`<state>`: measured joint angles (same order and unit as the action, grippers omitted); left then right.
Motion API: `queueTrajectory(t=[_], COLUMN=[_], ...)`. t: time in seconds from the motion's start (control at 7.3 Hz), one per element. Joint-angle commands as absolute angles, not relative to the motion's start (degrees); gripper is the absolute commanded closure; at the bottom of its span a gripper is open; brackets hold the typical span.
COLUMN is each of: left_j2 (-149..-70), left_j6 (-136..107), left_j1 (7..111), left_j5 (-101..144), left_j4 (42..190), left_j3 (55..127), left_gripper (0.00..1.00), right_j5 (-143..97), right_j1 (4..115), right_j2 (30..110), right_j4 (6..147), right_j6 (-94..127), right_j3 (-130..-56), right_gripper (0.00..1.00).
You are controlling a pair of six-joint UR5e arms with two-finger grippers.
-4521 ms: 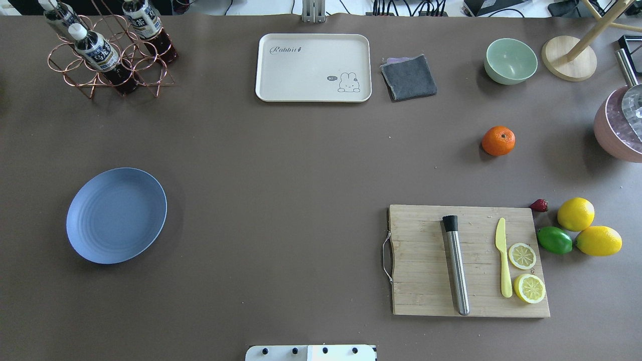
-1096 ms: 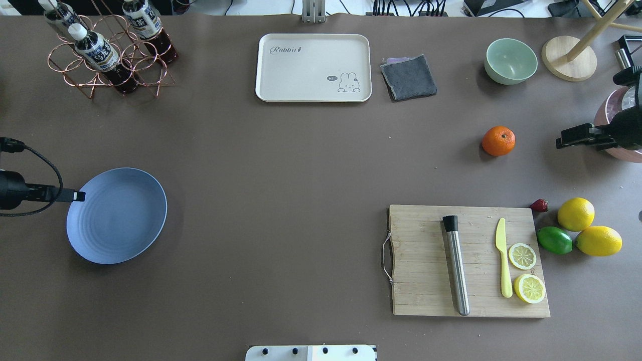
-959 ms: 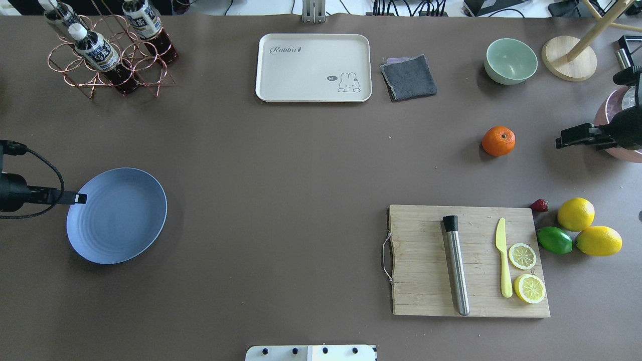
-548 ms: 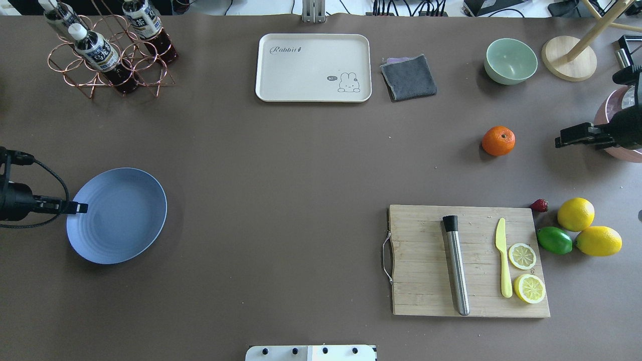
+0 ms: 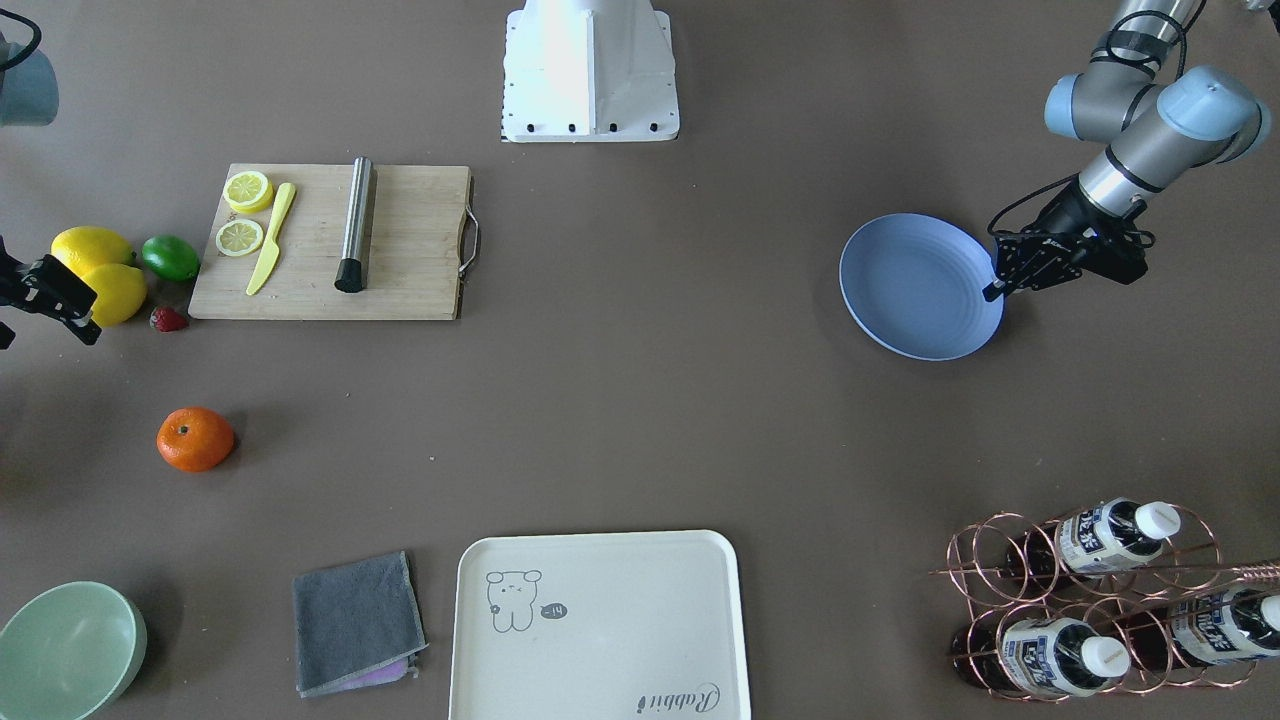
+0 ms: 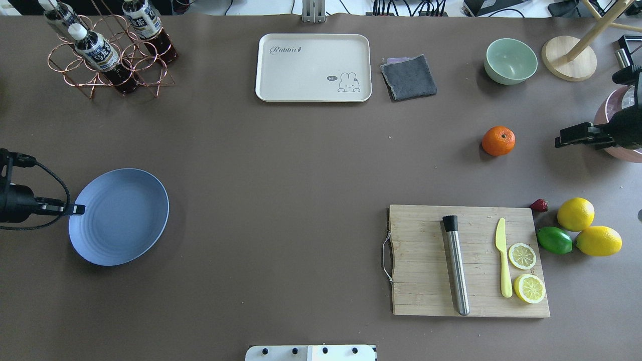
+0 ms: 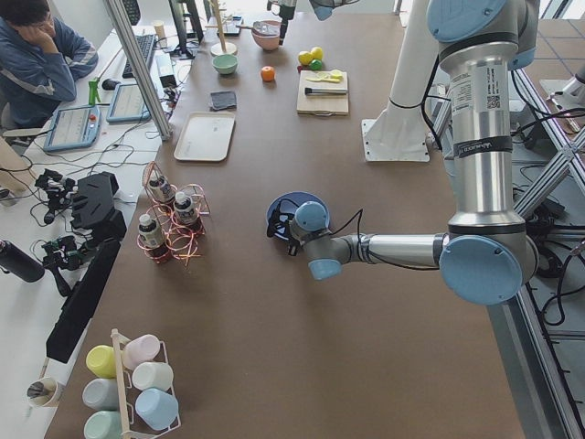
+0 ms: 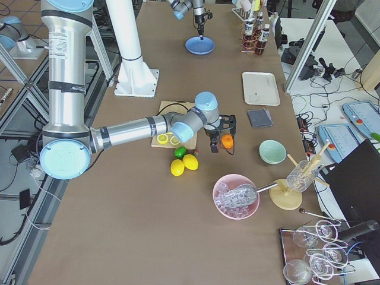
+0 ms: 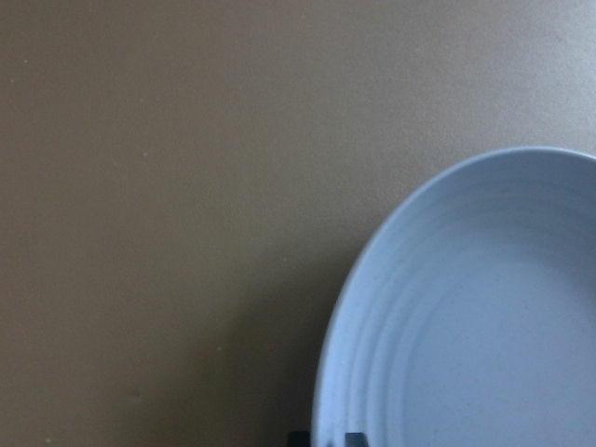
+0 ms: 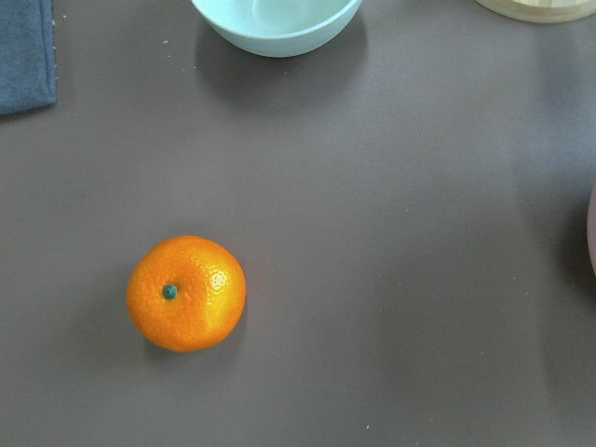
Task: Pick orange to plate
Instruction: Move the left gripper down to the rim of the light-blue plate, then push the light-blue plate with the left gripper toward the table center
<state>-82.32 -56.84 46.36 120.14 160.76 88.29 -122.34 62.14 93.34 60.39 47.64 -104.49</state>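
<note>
In my overhead view, the orange sits on the table at 12 o'clock from the cutting board, well apart from the plate. My right gripper hangs open at the orange's 3 o'clock. My left gripper pinches the plate's rim at 9 o'clock.

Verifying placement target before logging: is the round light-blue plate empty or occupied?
Empty. The round light-blue plate shows only bare rings; the small bright-orange fruit sits on the table, apart.
</note>
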Motion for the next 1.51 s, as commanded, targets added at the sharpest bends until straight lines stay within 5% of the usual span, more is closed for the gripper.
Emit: queueTrajectory(t=[0.0,0.41,1.37], left_j2=[-83.5,-94.3,-120.4], left_j6=[-57.8,-73.5,-80.3], left_j1=[50.2,52.2,27.2], left_j5=[125.2,128.9,98.2], left_j4=[161.5,158.7,134.6], left_j3=[89.6,91.5,85.9], left_gripper=[1.0,1.0,1.0], right_j5=[-122.3,-122.3,-122.3], right_j1=[62.1,62.1,62.1], right_j2=[93.3,93.3,93.0], right_j4=[60.4,60.4,60.5], right_j6=[47.6,47.6,47.8], right_j3=[-104.5,-104.5,-103.9], right_gripper=[0.0,0.0,0.0])
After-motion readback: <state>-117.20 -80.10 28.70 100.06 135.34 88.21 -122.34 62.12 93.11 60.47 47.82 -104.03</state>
